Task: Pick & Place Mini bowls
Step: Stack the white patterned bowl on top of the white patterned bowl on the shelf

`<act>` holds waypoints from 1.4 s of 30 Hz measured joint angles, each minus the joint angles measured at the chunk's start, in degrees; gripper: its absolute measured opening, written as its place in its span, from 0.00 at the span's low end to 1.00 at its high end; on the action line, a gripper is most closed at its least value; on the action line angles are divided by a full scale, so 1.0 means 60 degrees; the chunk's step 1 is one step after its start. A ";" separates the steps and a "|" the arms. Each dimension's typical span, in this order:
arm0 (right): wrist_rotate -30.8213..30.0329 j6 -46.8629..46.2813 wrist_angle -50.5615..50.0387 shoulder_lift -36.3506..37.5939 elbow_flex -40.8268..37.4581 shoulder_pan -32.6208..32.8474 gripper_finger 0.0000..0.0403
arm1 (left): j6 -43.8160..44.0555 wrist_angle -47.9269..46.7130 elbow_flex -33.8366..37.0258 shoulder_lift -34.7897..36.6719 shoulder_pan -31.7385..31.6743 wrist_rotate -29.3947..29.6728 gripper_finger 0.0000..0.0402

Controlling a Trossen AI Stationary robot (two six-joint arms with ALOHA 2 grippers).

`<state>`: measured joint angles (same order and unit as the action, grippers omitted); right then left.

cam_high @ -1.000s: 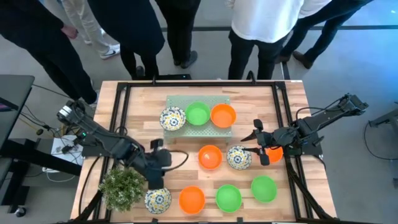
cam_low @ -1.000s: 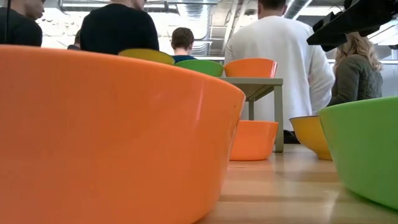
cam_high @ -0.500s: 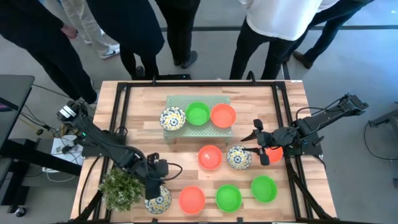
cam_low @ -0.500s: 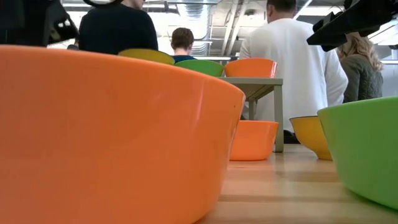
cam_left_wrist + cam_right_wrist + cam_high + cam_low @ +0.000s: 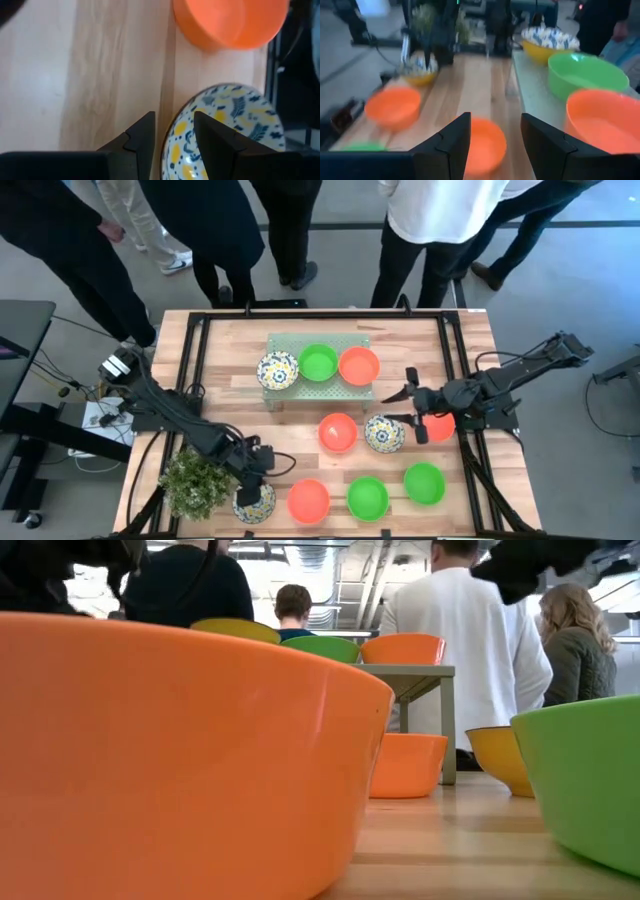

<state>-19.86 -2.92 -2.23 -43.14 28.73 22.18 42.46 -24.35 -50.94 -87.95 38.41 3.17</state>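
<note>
Front edge of the tabletop: bushy green plant at the left corner, touching-close to a floral mini bowl; left hand sits over that bowl, fingers spread and straddling its rim, one outside and one inside, not clamped. The bowl is white with blue-yellow leaf pattern inside, yellow outside. Just beside it in the front row: orange bowl, green bowl, then another green bowl slightly further back. Middle row: orange bowl next to a second floral bowl; right hand hovers just right of that floral bowl, fingers apart, holding nothing, with an orange bowl partly hidden under the arm. Further back, a pale green perforated stand carries three bowls side by side: floral, green, orange. Black frame rails run along both tabletop sides. Beyond the far edge several people stand close to the table
</note>
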 joint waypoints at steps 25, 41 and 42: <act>0.1839 0.0586 0.0445 -0.2871 0.1093 -0.1422 0.42 | -0.0029 0.0010 0.0040 -0.0364 -0.0353 -0.0578 0.17; 0.1839 0.0590 0.0444 -0.2834 0.1096 -0.1429 0.42 | -0.0340 -0.0091 0.0044 0.0695 -0.0866 0.0064 0.02; 0.1839 0.0586 0.0443 -0.2834 0.1096 -0.1429 0.42 | -0.0533 -0.0063 0.0038 0.0890 -0.0860 0.0308 0.02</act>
<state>-8.82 0.60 0.43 -60.14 35.31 13.61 39.26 -24.73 -50.71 -82.61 33.25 5.02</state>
